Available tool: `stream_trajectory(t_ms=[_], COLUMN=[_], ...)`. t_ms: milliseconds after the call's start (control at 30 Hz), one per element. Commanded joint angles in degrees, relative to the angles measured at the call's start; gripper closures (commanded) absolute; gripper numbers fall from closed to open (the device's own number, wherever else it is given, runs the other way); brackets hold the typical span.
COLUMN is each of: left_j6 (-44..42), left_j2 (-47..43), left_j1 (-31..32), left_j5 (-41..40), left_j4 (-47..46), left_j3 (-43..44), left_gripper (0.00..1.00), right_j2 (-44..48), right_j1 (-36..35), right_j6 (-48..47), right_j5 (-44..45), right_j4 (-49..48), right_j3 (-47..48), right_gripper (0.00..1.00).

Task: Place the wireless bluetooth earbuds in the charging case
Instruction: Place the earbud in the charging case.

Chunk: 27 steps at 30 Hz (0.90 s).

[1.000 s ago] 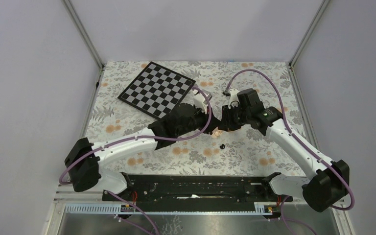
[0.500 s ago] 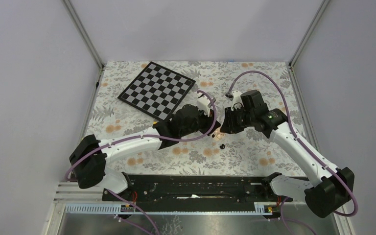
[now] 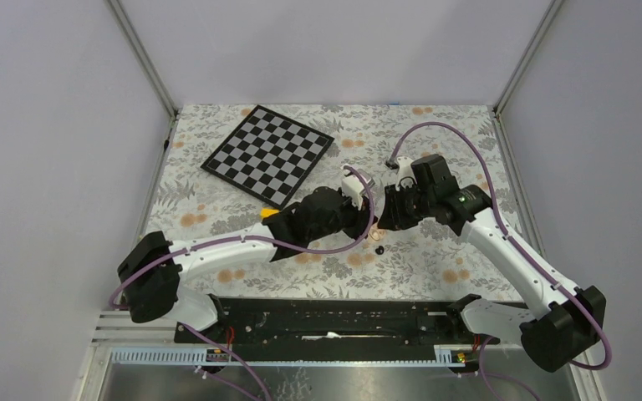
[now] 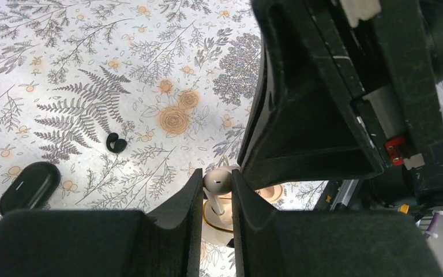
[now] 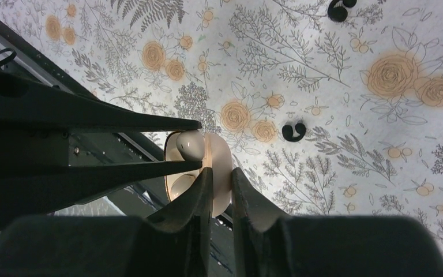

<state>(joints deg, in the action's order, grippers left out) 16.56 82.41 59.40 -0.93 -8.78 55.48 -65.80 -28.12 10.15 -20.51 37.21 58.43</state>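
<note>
A pale earbud is pinched between the fingers of the left gripper. It is held just over the upper well of the charging case, which is clamped edge-on by the right gripper above the floral table. The bud is judged not yet seated. A slip is risked if the bud is pressed in tilted, as it could catch on the rim and spring out of so small a pinch. The case could also be pivoted in its narrow clamp by the push, and the crowded fingertips could be knocked together. One case and one gripped pale bud are counted. A second pale shape is seen in the lower well, but whether it is a bud cannot be told. Two black curled pieces are counted, one at 3 o'clock of the case and one at 1 o'clock. One dark oval object, one chessboard and one yellow block are also counted.
</note>
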Motion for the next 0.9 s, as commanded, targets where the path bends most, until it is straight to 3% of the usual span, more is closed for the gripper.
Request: stream_trajectory(t_ms=[0,500,867], left_j6=[-3.8,-7.4,-8.5], left_j2=[-2.2,-5.4,-7.0], left_j1=[1.0,2.4,3.2], left_j5=[-1.0,0.7,-0.2], left_j4=[-2.1,-5.5,-12.2], left_j3=[-0.5,-4.8,-9.2], left_gripper=[0.79,0.76,0.76], right_j2=[-1.6,-7.0,-7.9], right_j1=[-0.1,1.5,2.4], right_j6=[1.3,2.8,9.0], right_j5=[-0.1,0.1,1.4], right_j4=[3.1,8.9,5.4], right_j3=[5.0,14.0,14.2], right_gripper=[1.0,1.0,1.0])
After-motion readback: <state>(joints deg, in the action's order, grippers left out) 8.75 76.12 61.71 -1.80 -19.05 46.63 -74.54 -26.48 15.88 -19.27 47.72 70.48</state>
